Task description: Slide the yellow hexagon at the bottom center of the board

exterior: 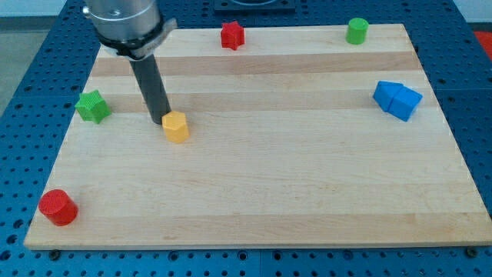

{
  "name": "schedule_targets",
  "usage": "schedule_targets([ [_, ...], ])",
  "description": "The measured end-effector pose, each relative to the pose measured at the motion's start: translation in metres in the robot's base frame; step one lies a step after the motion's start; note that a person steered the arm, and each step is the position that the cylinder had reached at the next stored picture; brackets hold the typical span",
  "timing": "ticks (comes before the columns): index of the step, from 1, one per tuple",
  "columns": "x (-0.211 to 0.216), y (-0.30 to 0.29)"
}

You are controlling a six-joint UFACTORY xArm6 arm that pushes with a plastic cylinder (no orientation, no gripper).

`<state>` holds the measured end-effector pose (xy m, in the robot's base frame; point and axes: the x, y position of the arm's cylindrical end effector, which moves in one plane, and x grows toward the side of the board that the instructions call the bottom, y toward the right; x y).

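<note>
Touching the yellow hexagon (176, 127) from the view's upper left, my tip (159, 121) is seen; no hand is fitted.

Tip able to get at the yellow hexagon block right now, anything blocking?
Likely yes: my tip sits right at the upper-left edge of the yellow hexagon block, nothing between them. Contact itself is hard to confirm.

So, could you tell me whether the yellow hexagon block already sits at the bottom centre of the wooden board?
No, the yellow hexagon block sits left of centre at mid-height on the wooden board, beside my tip.
</note>
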<state>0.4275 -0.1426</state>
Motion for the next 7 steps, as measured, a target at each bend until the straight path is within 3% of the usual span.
schedule_targets([
  [4,0.023,0.096],
  [7,0.03,0.064],
])
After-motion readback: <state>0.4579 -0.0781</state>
